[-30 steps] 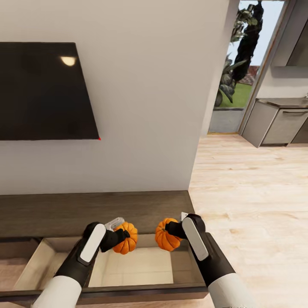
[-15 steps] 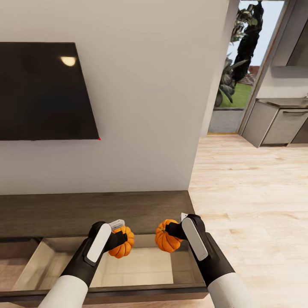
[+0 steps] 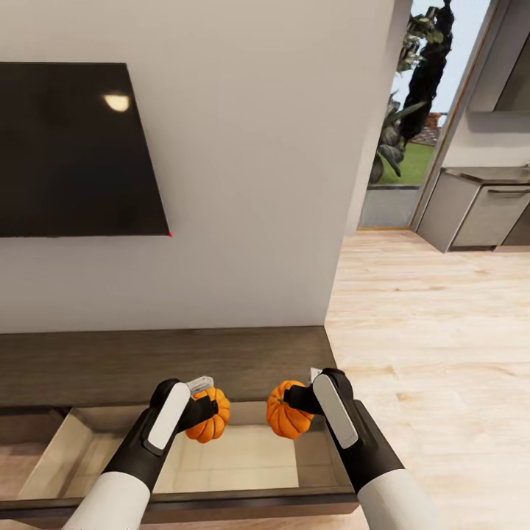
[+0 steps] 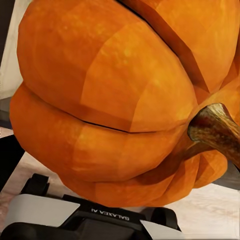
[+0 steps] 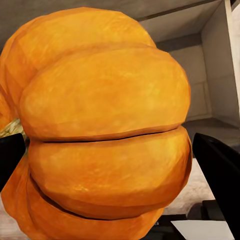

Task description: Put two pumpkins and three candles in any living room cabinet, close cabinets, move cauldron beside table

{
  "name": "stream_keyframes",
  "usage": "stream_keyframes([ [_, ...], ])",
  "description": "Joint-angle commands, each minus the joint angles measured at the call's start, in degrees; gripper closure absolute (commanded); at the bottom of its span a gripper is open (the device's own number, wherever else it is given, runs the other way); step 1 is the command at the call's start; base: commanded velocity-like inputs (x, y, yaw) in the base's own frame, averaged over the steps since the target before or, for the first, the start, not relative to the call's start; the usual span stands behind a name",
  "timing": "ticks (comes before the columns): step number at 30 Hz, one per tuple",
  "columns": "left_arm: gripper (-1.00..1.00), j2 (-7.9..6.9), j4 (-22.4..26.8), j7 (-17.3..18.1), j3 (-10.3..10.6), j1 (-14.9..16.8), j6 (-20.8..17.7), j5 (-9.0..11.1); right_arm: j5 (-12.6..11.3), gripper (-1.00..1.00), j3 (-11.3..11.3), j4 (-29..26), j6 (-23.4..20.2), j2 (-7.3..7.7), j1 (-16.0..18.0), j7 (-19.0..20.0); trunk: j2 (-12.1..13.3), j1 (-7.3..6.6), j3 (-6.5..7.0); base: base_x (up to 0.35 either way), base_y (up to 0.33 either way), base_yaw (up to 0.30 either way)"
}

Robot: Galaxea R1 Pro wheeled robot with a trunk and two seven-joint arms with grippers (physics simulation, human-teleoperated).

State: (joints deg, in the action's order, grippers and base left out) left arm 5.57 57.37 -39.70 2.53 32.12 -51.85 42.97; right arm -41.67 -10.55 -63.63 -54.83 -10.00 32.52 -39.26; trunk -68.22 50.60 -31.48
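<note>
Pumpkins (image 3: 207, 416) in both tools above open cabinet (image 3: 147, 361)

Orange ribbed pumpkin (image 4: 115, 100) seen close up, brownish stem (image 4: 216, 127) turned sideways, pumpkin gripped by the left tool (image 4: 95, 215), black and white tool body with mirrored lettering seen beneath it, pale surface glimpsed behind

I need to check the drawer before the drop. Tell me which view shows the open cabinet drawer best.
The head view: the open drawer shows whole, pale inside, below both held pumpkins. The right wrist view gives only an inner corner behind the pumpkin; the left wrist view offers slivers past its pumpkin.
</note>
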Motion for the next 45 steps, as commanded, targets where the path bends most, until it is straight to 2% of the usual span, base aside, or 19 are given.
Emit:
stream_keyframes([
  [1, 1.00, -0.04, 0.1, -0.1, 0.0, 0.1, -0.5, -0.2, -0.1, 1.00, 0.0, 0.0, 0.0, 0.00, 0.0, 0.0, -0.4, 0.23, -0.18, 0.000, 0.000, 0.000],
  [6, 1.00, -0.17, 0.1, 0.1, -0.1, 0.3, -2.1, -0.1, -0.1, 1.00, 0.0, 0.0, -0.1, 0.00, 0.0, 0.1, -2.4, 1.32, -1.08, 0.000, 0.000, 0.000],
  [18, 1.00, 0.16, -0.8, 0.2, -0.2, 0.3, -2.0, 0.1, 0.1, 1.00, -0.1, 1.3, 0.0, 0.00, 0.0, -0.2, -7.2, 3.96, -3.24, -0.048, 0.010, 0.000],
  [27, 1.00, 0.39, -7.5, 0.2, -0.2, 2.3, -1.2, 0.0, 0.4, 1.00, -0.2, 10.5, 0.9, 0.00, 3.6, -0.2, -10.8, 5.94, -4.85, 0.000, 0.000, 0.000],
  [32, 1.00, 0.41, -8.8, 0.3, 0.0, 2.4, 1.0, -0.2, 0.6, 1.00, -0.2, 11.7, 2.5, 0.00, 3.9, -0.2, -12.9, 7.03, -5.75, 0.000, 0.000, 0.000],
  [38, 1.00, 0.41, -13.9, 0.4, 0.2, 4.0, 3.1, -0.5, 0.6, 1.00, -0.2, 12.0, 3.2, 0.00, 4.0, 0.0, -15.3, 8.35, -6.83, 0.000, 0.000, 0.000],
  [45, 1.00, 0.47, -14.7, 0.4, 0.4, 4.3, 4.4, -0.7, 0.6, 1.00, -0.3, 12.0, 3.3, 0.00, 3.9, 0.4, -18.1, 9.89, -8.08, 0.000, 0.000, 0.000],
])
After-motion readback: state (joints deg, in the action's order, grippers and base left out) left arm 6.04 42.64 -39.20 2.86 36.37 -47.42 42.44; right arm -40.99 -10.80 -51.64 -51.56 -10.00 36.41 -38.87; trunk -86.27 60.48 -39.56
